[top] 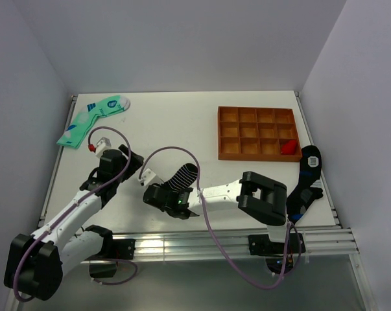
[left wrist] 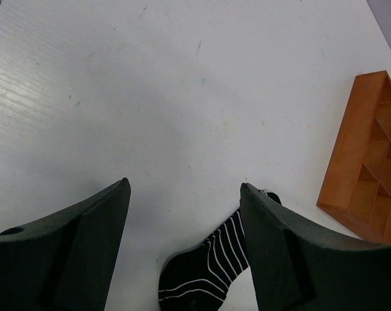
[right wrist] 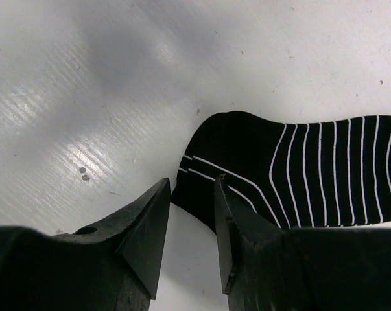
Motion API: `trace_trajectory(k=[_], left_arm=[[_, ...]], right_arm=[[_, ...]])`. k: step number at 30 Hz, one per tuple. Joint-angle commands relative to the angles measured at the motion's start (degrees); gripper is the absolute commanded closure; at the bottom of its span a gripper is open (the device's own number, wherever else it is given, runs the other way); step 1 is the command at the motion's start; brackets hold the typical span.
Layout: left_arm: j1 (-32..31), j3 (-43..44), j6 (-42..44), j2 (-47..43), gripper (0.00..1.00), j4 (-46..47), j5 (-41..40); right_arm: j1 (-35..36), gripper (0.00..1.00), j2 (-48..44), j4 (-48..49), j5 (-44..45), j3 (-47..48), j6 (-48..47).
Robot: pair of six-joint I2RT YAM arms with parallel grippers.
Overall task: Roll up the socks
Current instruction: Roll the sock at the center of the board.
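Black striped sock [right wrist: 299,168], mint sock [top: 111,104], marks apparently unreadable

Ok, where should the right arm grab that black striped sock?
Pinch the rounded end of the black striped sock, beside the right gripper, from above, jaws straddling the edge: it lies flat, so only an edge gives purchase.

The top camera is looking down from above and behind the arm bases, taking in the whole surface [top: 182,123]. The left wrist camera, close behind the left claw [left wrist: 185,183], is facing 1 o'clock, catching the striped sock [left wrist: 205,272] and the wooden compartment tray [left wrist: 367,162]. The right wrist camera, closer yet behind the right claw [right wrist: 192,181], is facing 9 o'clock, sharing that sock with both.
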Motion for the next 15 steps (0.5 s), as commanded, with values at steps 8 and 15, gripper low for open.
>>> trace_trajectory(k=[8,15], left_arm=[[0.3,1.4,1.2,1.0,0.26,3.0,0.8],[0.3,1.3,1.3,1.0,0.26,3.1,0.9]], right_arm=[[0.4,0.59,1.9,1.0,0.5,2.6,0.6],[0.5,0.59,3.1,1.1,-0.3,2.7,1.4]])
